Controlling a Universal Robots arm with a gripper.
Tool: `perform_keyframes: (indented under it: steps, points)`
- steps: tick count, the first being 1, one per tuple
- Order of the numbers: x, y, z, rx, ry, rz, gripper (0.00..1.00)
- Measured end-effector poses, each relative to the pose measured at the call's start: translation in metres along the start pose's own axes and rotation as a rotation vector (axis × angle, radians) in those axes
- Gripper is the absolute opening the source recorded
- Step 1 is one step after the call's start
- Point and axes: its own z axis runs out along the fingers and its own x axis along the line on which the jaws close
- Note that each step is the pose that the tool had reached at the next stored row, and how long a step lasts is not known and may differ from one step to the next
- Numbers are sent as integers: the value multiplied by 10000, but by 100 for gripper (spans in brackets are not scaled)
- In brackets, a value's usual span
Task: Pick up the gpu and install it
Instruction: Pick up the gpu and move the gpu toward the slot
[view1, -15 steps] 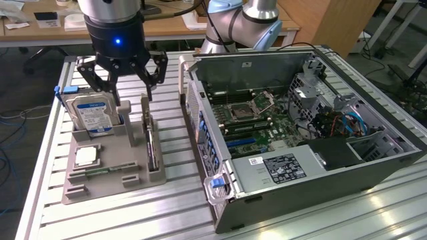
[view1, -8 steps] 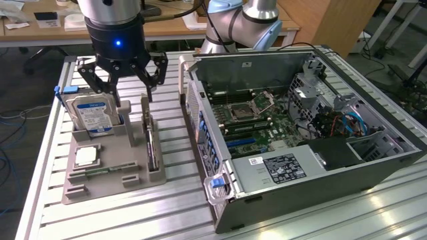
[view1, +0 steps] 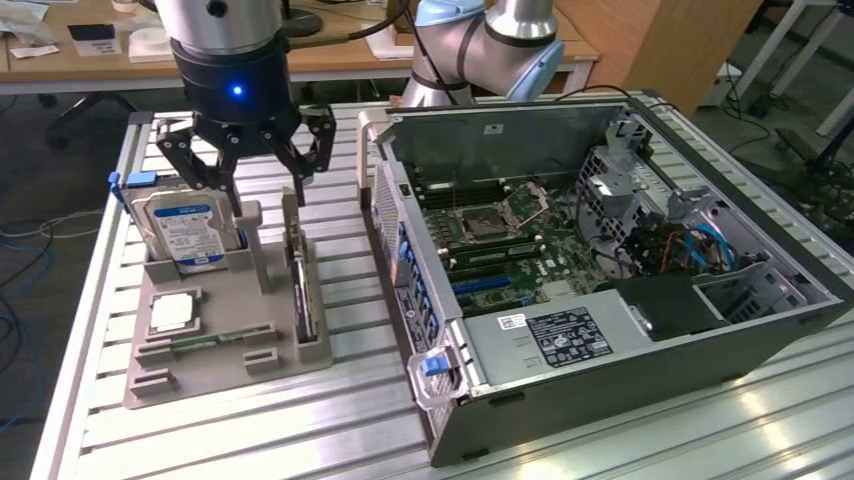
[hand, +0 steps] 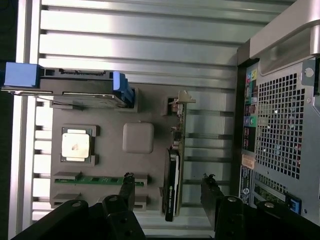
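Wrist view shows gpu between spread jaws.

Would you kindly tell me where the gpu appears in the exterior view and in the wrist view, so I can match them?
Exterior view: the gpu stands on edge along the grey tray's side on the exterior view's right, nearest the computer case.
Wrist view: the gpu stands on edge along the tray's side nearest the case.
Shared landmark: the square processor chip in that tray.
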Motion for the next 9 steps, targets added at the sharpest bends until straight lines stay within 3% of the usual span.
perform_keyframes:
  steps: [9]
  points:
    - [1, -5, 37, 1, 0, 0, 65]
